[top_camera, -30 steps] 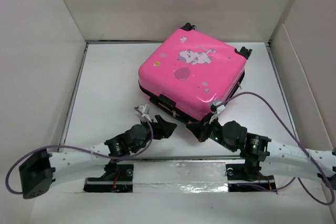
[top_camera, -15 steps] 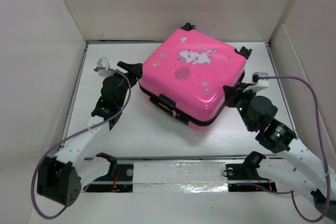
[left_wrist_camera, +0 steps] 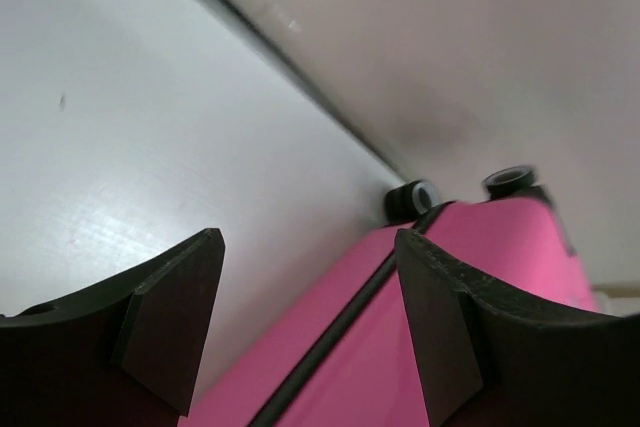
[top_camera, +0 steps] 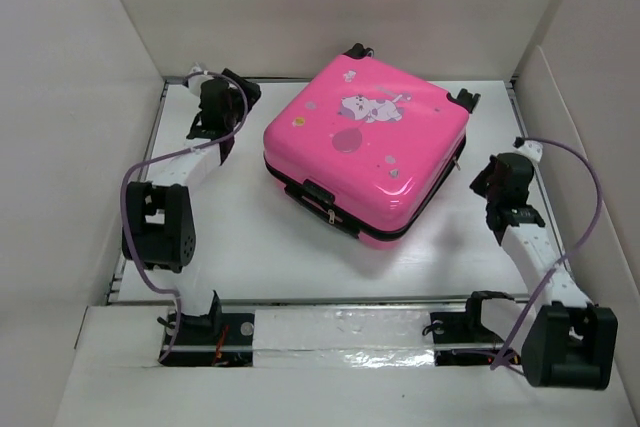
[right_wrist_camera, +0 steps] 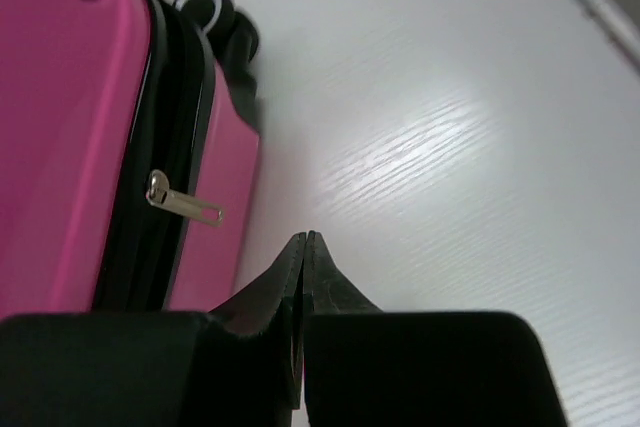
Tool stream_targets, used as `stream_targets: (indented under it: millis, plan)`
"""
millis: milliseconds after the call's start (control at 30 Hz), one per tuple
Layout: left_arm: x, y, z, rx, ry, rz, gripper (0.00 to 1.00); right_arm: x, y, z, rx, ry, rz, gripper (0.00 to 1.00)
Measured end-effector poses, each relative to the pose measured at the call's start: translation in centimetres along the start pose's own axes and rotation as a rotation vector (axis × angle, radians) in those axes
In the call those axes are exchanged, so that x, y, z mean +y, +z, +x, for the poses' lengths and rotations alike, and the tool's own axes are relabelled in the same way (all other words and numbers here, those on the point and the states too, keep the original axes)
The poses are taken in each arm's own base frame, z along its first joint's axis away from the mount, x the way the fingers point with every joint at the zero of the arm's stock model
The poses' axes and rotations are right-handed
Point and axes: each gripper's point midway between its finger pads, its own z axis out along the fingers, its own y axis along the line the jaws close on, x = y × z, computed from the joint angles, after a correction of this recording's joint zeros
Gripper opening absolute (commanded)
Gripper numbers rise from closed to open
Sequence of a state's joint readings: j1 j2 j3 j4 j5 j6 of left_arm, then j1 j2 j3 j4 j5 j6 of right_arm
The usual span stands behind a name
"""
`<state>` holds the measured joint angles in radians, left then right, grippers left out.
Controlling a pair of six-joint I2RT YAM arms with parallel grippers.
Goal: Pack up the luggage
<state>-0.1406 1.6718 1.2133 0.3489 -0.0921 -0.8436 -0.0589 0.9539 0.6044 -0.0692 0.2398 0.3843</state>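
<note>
Lying flat on the white table [top_camera: 230, 237], the luggage [top_camera: 365, 152] sits around the middle of the surface, somewhat toward the far wall, and turned so that one corner points at the arms' bases. Its bright pink hard shell is glossy and squarish with rounded corners. The two halves are closed, with a black zipper seam [right_wrist_camera: 165, 147] running around the side. A cartoon animal sticker [top_camera: 372, 107] sits on the upper face with a darker pink balloon sticker [top_camera: 347, 139] just below it, and a few smaller stickers are scattered around them (too small to make out). Black caster wheels [top_camera: 358, 51] stick out at the far edge, and a black handle [top_camera: 318, 192] sits on the near side. A metal zipper pull [right_wrist_camera: 185, 205] hangs against the seam in the right wrist view.

The left gripper [left_wrist_camera: 305, 297] is at the far left corner of the table, beside the luggage's far left corner without touching it, its fingers spread apart with nothing between them. The right gripper [right_wrist_camera: 303, 247] is low over the table just beside the luggage's right side, apart from it, its fingers pressed together and holding nothing.
</note>
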Motion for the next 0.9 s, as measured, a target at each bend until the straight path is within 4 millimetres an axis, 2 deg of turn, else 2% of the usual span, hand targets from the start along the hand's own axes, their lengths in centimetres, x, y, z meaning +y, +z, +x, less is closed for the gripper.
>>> stream_targets:
  millis: [100,200,300,367,467,567,767,900]
  plan:
    - [2.8,1.4,3.0,0.087,0.024,-0.059,0.67,1.2,2.0,2.6,0.101,-0.013,-0.061,0.00]
    - [5.2,2.3,5.5,0.157,0.042,-0.111,0.67,2.3,3.3,4.2,0.156,-0.021,-0.111,0.00]
    - [6.4,2.4,6.9,0.198,0.044,-0.130,0.67,3.8,4.3,5.2,0.191,-0.027,-0.168,0.00]
    - [6.4,2.0,7.8,0.211,0.037,-0.107,0.67,5.0,4.9,6.0,0.223,-0.047,-0.198,0.00]
    - [7.5,0.2,9.5,0.230,0.033,-0.110,0.67,6.5,6.0,7.1,0.264,-0.100,-0.216,0.00]
    - [8.7,-1.5,9.8,0.187,0.021,-0.129,0.66,7.0,7.1,7.6,0.288,-0.139,-0.206,0.00]
    - [10.5,-6.2,10.0,0.085,0.018,-0.146,0.65,8.8,9.2,6.2,0.275,-0.183,-0.224,0.00]
    - [11.1,-10.0,10.9,0.049,0.037,-0.143,0.64,9.8,10.7,5.6,0.273,-0.234,-0.238,0.00]
